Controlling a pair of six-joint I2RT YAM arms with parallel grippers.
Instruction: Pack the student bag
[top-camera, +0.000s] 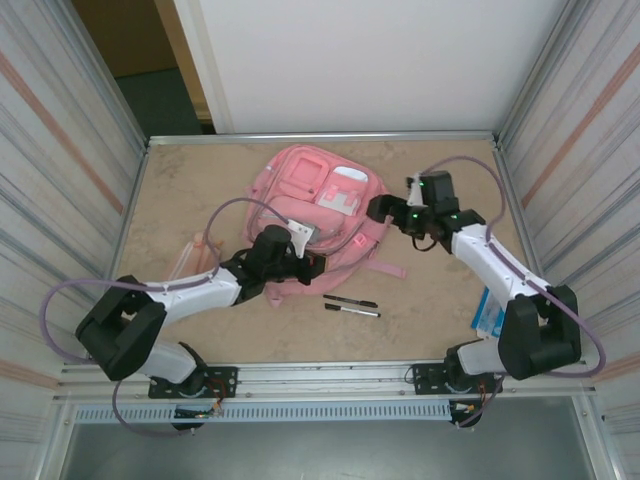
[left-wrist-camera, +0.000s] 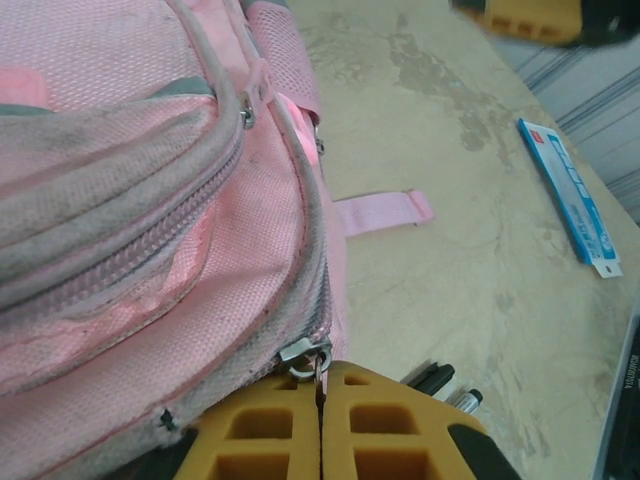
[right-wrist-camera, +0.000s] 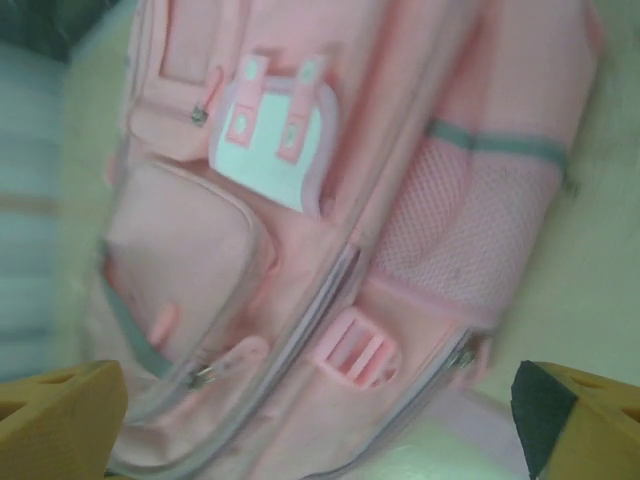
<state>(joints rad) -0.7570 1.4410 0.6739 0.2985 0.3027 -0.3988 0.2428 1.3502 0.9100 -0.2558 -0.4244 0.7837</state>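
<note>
Tabletop (top-camera: 190, 185) of mottled beige stone, seen from above, with ribbed walls on both sides and two white robot arms reaching in from the near edge.

At the far left, a narrow pale pouch (top-camera: 195, 257) lies flat, just beside the left arm. The left hand (top-camera: 305, 264) sits at the near edge of the student bag (top-camera: 300, 175). In the left wrist view, this hand (left-wrist-camera: 320, 400) has its yellow fingers (left-wrist-camera: 390, 425) pressed together, clamped on a small metal zipper pull (left-wrist-camera: 312, 352) at the corner of the bag (left-wrist-camera: 120, 200).

The bag is pink and soft and lies flat in the middle of the tabletop, towards the far side, with its front pockets and a white patch (top-camera: 345, 188) facing up. A pink strap (top-camera: 385, 268) trails out from its near right side onto the stone. A black pen and a silver-white pen with a black cap lie side by side just in front of the bag, apart from it.

To the right, the right hand (top-camera: 382, 210) hovers at the bag's right edge. In the right wrist view, its fingers (right-wrist-camera: 60, 405) stand wide apart with nothing between them, and the bag (right-wrist-camera: 300, 270) and its white patch (right-wrist-camera: 270, 150) lie beyond, slightly blurred.

At the far right, a flat blue packet (top-camera: 488, 315) lies by the right arm's base.
</note>
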